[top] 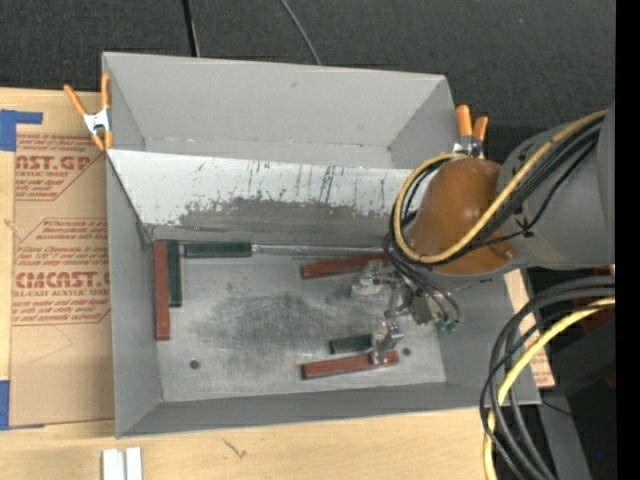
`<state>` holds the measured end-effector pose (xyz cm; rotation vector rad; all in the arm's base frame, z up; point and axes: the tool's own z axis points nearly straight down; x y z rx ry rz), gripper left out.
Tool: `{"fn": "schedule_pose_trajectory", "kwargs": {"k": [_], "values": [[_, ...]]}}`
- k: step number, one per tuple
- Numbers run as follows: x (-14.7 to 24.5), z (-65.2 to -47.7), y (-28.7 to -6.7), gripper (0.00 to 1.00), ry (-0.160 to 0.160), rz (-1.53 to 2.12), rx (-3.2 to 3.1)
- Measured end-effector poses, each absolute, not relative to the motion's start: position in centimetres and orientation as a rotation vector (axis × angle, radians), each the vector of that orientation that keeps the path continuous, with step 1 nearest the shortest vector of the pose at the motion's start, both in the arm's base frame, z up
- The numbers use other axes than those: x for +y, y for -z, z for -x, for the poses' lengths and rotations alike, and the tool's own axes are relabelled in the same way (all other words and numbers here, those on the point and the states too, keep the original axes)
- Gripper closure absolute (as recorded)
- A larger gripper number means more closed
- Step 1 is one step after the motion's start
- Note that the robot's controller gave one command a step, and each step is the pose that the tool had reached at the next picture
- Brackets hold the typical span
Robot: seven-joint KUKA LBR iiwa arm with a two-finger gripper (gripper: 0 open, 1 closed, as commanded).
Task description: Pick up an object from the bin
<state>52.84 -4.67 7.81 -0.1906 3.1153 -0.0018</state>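
Robotics lab w/ test rig: scuffed grey metal bin, cabled robot arm, wood bench, carpet.

Grey bin, red-brown bar, green bar

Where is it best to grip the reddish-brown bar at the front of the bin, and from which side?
I would grip the reddish-brown bar across its narrow width near its left end, from above. It lies flat on the bin floor, so only its long edges can be pinched. A dark green bar lies close behind its right part; its left is free.
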Motion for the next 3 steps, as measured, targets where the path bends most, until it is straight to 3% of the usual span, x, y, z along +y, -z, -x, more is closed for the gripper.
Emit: {"fn": "schedule_pose_trajectory", "kwargs": {"k": [1,2,3], "values": [[-4.7,-52.8,-7.8,1.00,0.003,0.190,3.116],[-4.7,-52.8,-7.8,1.00,0.003,0.190,3.116],[-4.9,-50.5,-28.1,1.00,0.000,0.129,3.141]]}}
